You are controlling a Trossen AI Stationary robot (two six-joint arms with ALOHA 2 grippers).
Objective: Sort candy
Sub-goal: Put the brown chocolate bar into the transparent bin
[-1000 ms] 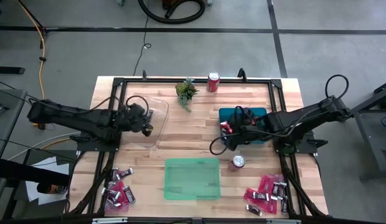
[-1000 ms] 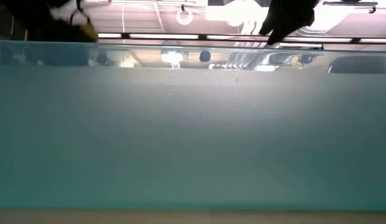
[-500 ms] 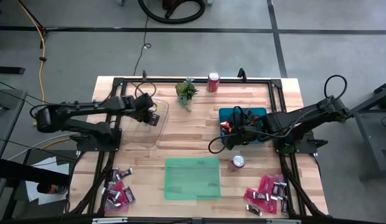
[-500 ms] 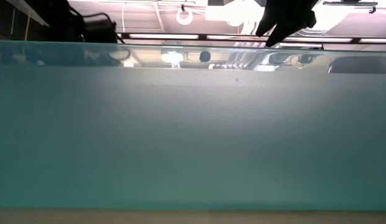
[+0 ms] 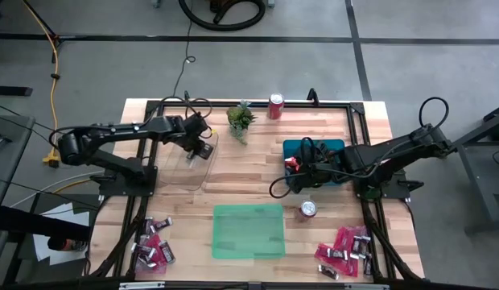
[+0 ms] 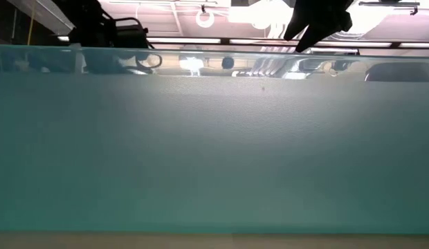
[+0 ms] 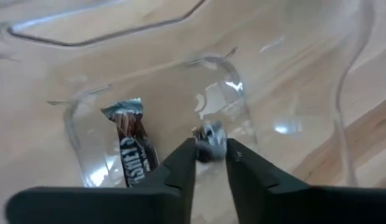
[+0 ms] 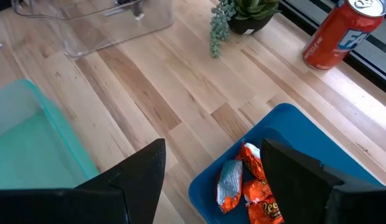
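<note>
At the near edge of the worktop (image 5: 249, 173) we are seeing two heaps of candy: pink-red packets and dark bars at the near left corner (image 5: 153, 246) and another heap at the near right corner (image 5: 344, 248). Between them a green tray (image 5: 249, 231) is lying flat, with a red soda can (image 5: 307, 210) just beside its right far corner.

Farther in, the right pincer (image 8: 211, 163) is hovering partly open and empty over the near-left corner of the blue tray (image 8: 305, 134), where orange packets (image 8: 256, 190) are lying. Across the worktop, the left pincer (image 7: 210, 149) is hanging over the clear tray (image 5: 187, 157), its fingers (image 7: 180, 168) standing slightly apart around a small silvery wrapped piece (image 7: 210, 134); we cannot tell whether they are gripping it. A dark brown-and-silver bar (image 7: 132, 147) is lying on the clear tray's floor just beside that pincer.

At the far edge a small green plant (image 5: 241, 118) and a second red can (image 5: 275, 105) are standing.
</note>
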